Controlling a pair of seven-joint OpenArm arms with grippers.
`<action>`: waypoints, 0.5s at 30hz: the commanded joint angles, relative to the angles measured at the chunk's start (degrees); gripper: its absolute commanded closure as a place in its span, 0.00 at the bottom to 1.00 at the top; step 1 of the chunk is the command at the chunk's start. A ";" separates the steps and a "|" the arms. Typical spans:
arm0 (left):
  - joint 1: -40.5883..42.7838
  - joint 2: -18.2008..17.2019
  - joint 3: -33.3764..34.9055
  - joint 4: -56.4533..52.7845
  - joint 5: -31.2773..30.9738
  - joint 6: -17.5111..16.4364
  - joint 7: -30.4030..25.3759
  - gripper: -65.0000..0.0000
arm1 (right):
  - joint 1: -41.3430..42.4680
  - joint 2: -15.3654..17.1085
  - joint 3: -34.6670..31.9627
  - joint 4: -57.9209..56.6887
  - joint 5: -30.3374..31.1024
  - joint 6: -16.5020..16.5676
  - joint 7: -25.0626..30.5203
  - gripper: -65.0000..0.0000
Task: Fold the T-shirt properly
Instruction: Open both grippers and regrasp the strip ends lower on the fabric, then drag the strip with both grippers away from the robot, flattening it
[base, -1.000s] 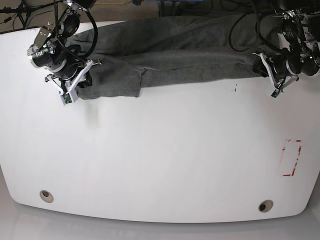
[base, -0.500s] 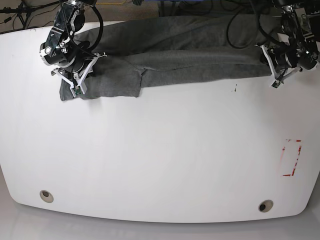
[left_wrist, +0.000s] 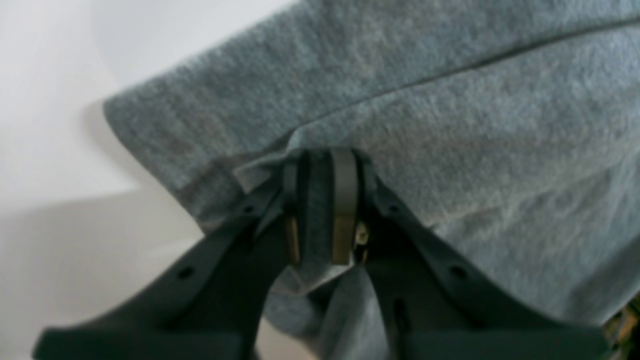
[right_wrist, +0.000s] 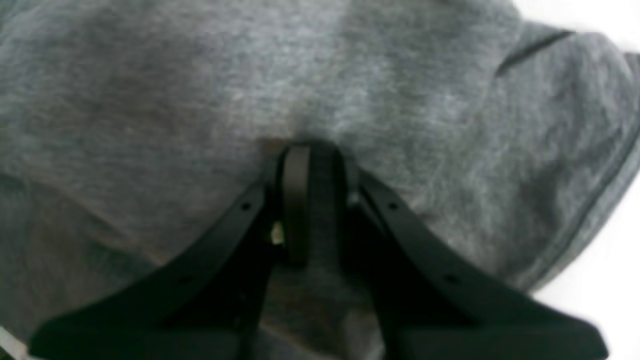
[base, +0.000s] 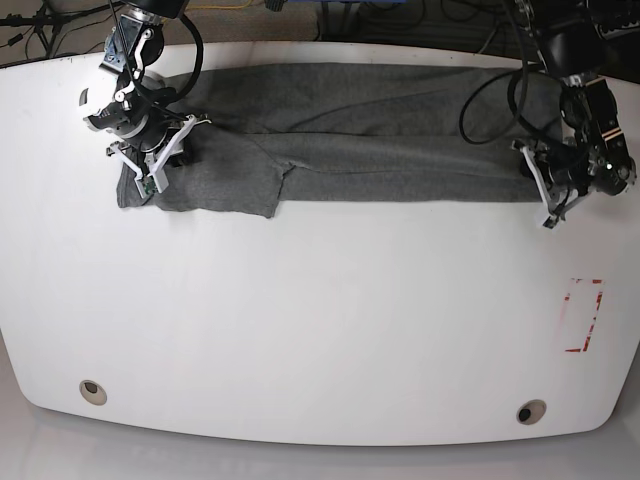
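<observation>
Both sets of fingers (left_wrist: 345, 195) (right_wrist: 297, 200) pinch folds of the T-shirt (base: 380, 130) at opposite ends.

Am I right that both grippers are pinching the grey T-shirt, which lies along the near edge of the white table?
Not quite: the T-shirt lies along the table's far edge, as the base view shows. Both the left gripper and right gripper do pinch it.

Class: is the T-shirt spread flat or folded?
Folded: the T-shirt lies doubled lengthwise in a long band, an upper layer's edge showing along it.
</observation>
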 joint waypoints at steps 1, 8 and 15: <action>-2.21 0.69 1.37 -5.88 5.64 0.01 1.48 0.90 | 1.07 0.70 0.24 -2.69 -2.76 -0.14 -2.26 0.87; -9.60 0.69 1.81 -13.62 8.11 0.01 -0.46 0.90 | 4.50 2.01 0.94 -6.91 -2.76 -0.14 -1.20 0.87; -12.59 0.69 1.81 -15.55 7.93 0.01 -0.46 0.79 | 7.31 2.01 1.82 -6.30 -2.68 -0.14 -0.68 0.87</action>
